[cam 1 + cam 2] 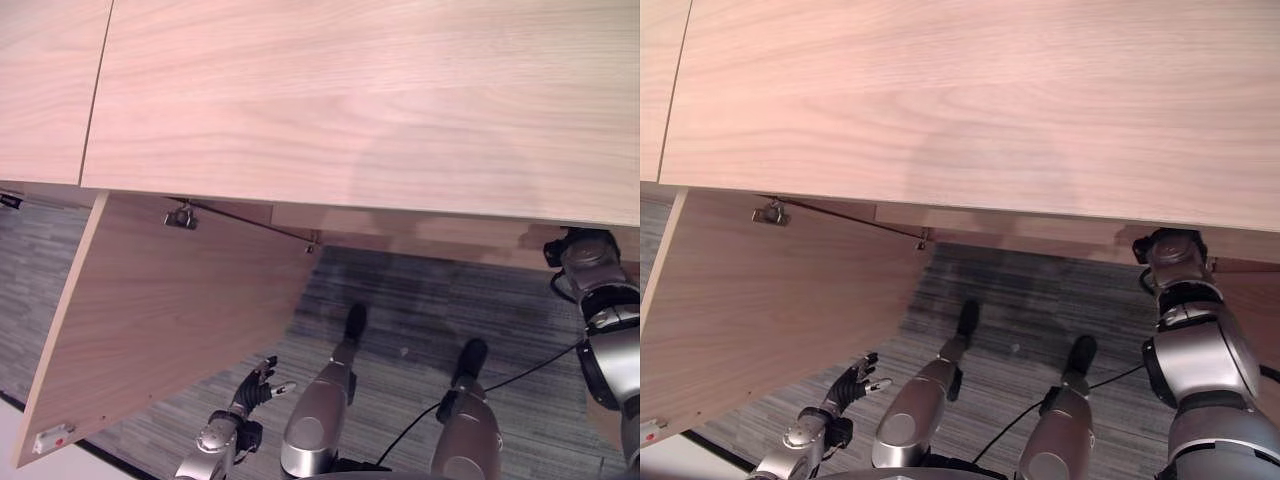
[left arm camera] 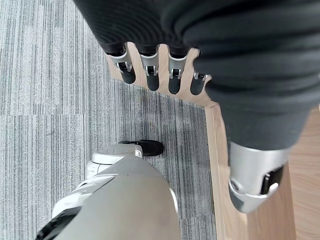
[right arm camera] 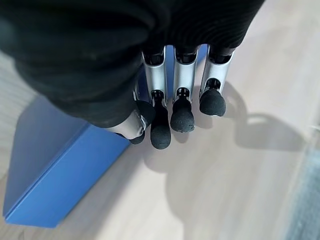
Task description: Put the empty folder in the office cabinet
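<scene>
Your blue folder (image 3: 55, 175) is lying flat on a pale wood shelf (image 3: 240, 165) inside the cabinet, just beside your right hand (image 3: 172, 100), and its long axis runs away from the fingertips (image 3: 182, 120) toward the thumb side; the fingers are curled loosely, tips together, gripping nothing, over the bare wood beside the folder. Your left hand (image 1: 256, 385) hangs low by the open door (image 1: 170, 320), fingers relaxed and apart, well away from the folder, so the right is your working hand here. Cabinet top (image 1: 350, 100) overhead, grey carpet (image 1: 420, 300) below.
</scene>
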